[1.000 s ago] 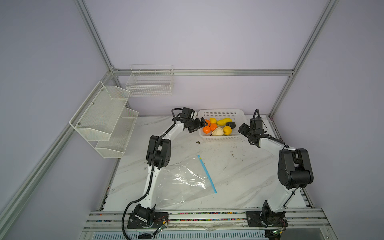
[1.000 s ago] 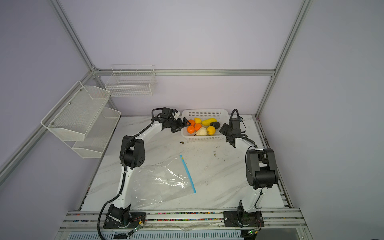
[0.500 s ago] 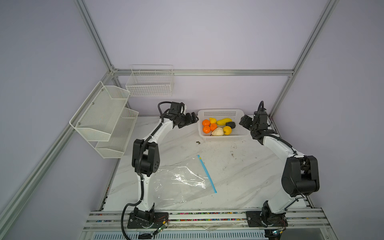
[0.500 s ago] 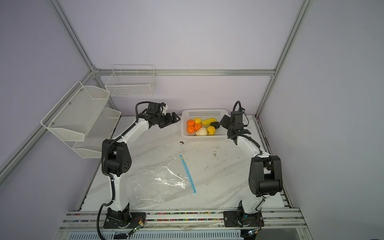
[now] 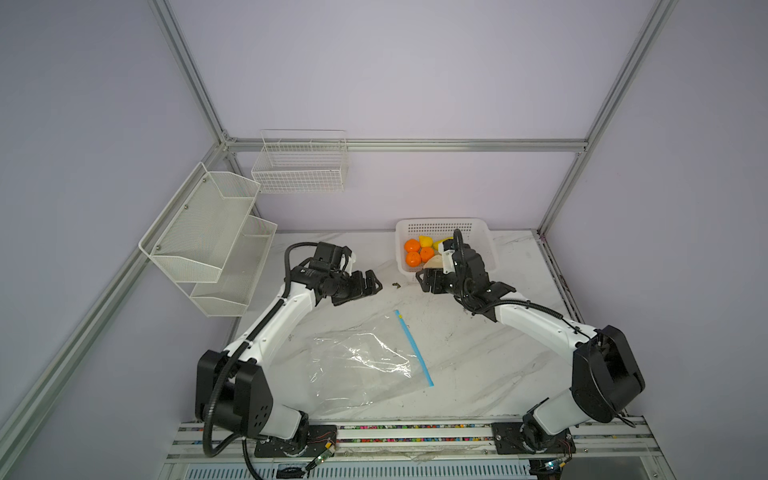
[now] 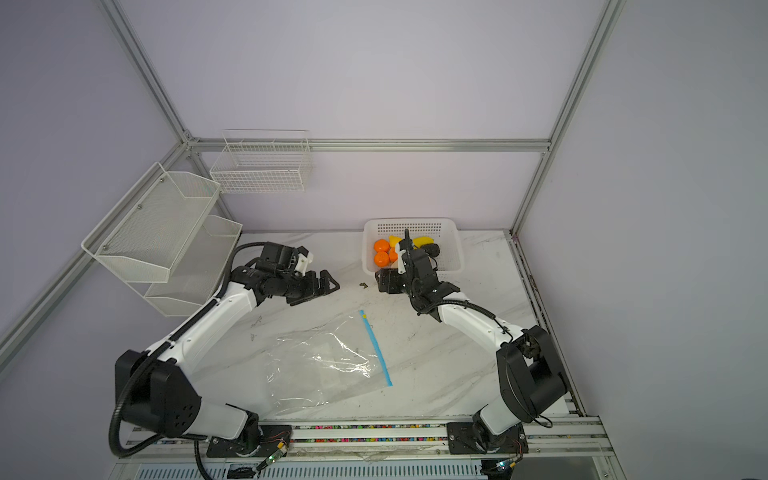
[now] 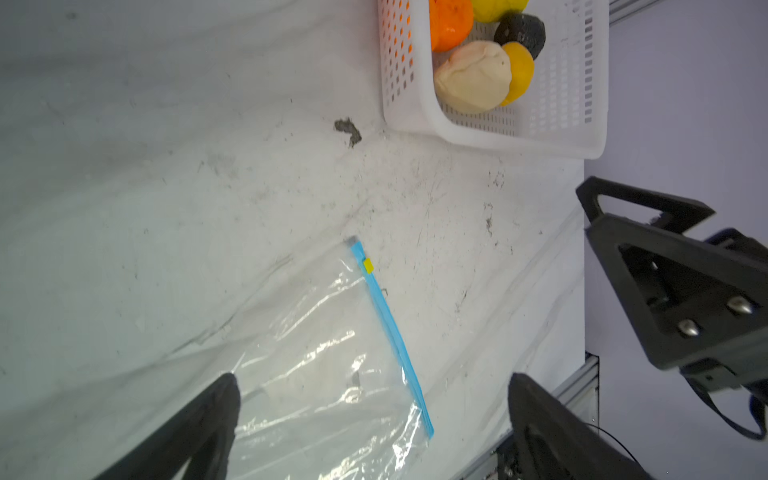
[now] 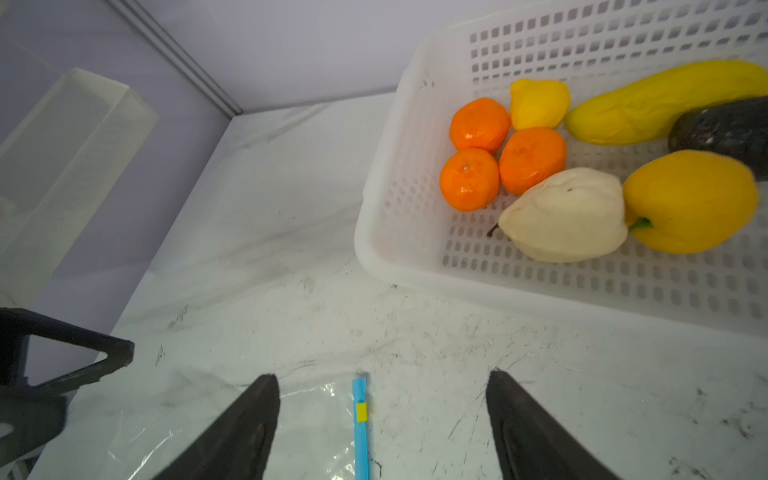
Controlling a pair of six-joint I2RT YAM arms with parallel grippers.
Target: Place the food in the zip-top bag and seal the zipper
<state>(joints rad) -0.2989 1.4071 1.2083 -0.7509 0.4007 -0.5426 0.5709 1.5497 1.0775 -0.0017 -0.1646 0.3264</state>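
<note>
The food lies in a white perforated basket (image 8: pixel 415 272) at the back: three orange tangerines (image 8: pixel 469 179), a long yellow piece (image 8: pixel 665 99), two yellow fruits (image 8: pixel 690 201), a cream-white bulb (image 8: pixel 565 214) and a dark lump (image 8: pixel 723 124). The zip-top bag (image 5: pixel 357 365) lies flat and empty on the table's middle. Its blue zipper (image 5: pixel 413 347) faces right, with the yellow tab (image 8: pixel 361 411) at the far end. My left gripper (image 5: pixel 370 284) and right gripper (image 5: pixel 426 282) hover open and empty, facing each other in front of the basket, beyond the bag's far end.
White mesh shelves (image 5: pixel 208 232) hang on the left wall and a wire basket (image 5: pixel 299 166) on the back wall. A small dark scrap (image 5: pixel 395 285) lies on the marble between the two grippers. The right wrist partly hides the basket (image 6: pixel 453 249) in both top views.
Both grippers have come away from the basket's sides toward the front. The right one swung left across the basket's front, and the left one drew back toward the bag.
</note>
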